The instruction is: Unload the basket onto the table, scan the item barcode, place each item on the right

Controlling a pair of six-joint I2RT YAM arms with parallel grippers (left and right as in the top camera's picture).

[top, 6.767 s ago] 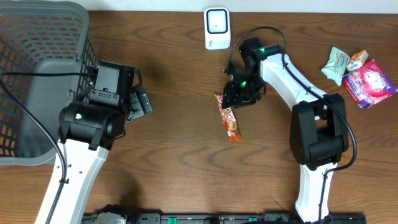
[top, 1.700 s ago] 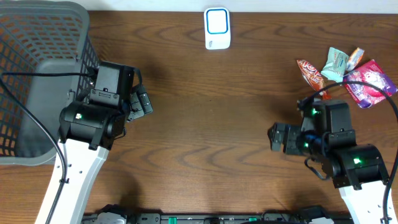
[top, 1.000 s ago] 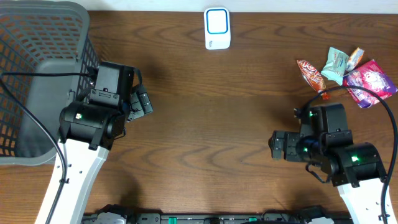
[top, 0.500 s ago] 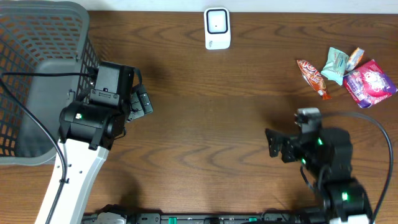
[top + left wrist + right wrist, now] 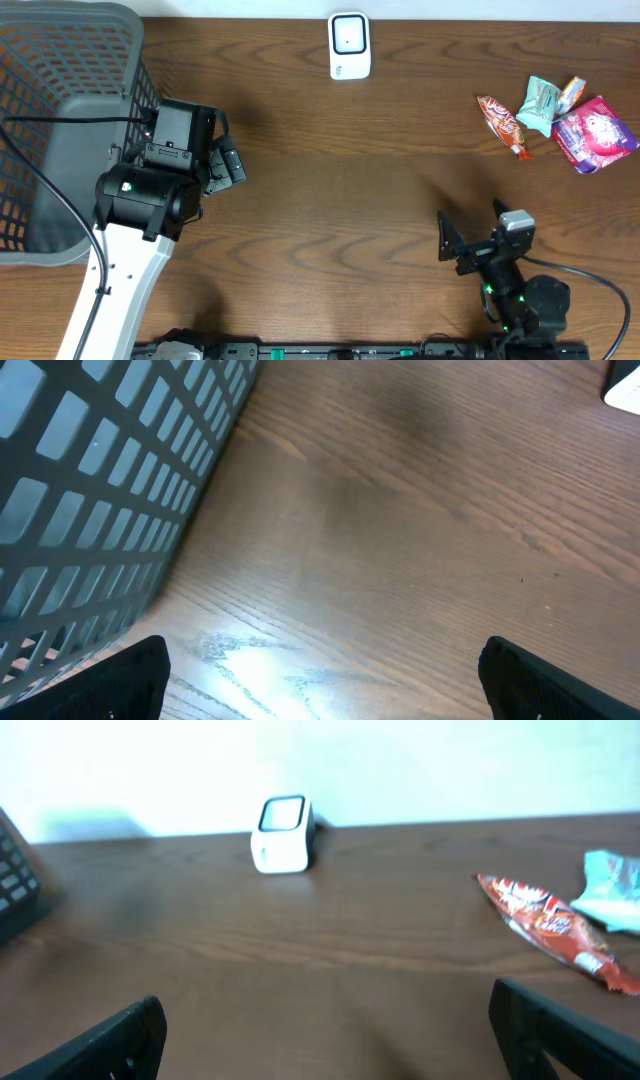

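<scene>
Overhead, the red snack packet [image 5: 502, 122] lies far right beside other wrappers [image 5: 585, 130], well apart from the scanner [image 5: 349, 45]. The left gripper [image 5: 231, 162] and right gripper [image 5: 450, 248] both stand spread wide and empty. The right wrist view faces packet and scanner, the left wrist view the basket [image 5: 100, 490] wall.

I see a grey basket [image 5: 60, 50] at the table's [image 5: 330, 180] left end. Far right, I've got a teal packet [image 5: 541, 103] just beside a pink packet [image 5: 597, 135].
</scene>
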